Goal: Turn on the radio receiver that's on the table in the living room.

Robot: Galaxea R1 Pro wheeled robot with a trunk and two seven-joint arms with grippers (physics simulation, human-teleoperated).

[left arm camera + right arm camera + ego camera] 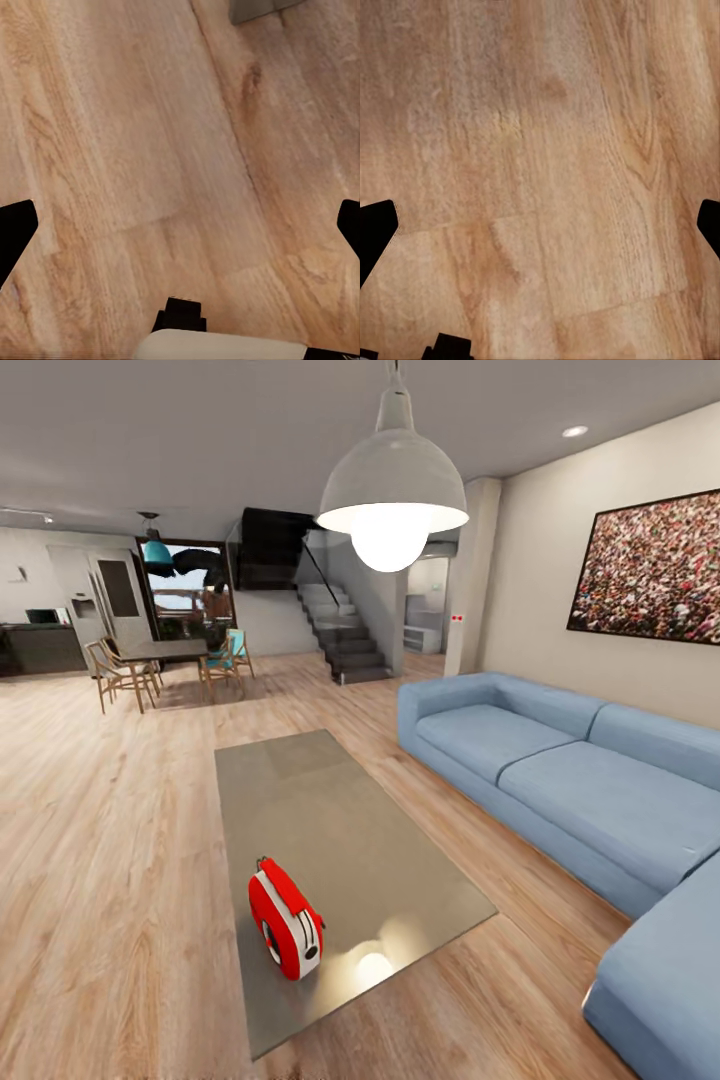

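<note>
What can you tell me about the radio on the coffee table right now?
The radio receiver is small and rounded, with a glossy red shell, a white front face and a thin handle on top. It stands upright near the close end of the low grey-beige table, face angled toward the bare wood floor side, away from the blue sofa. Nothing touches it but the tabletop.

Low table (330, 820) on floor (110, 860), w/ radio (286, 921).

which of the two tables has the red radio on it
The long low grey-beige coffee table beside the blue sofa; the dark dining table stands far back among chairs.
</note>
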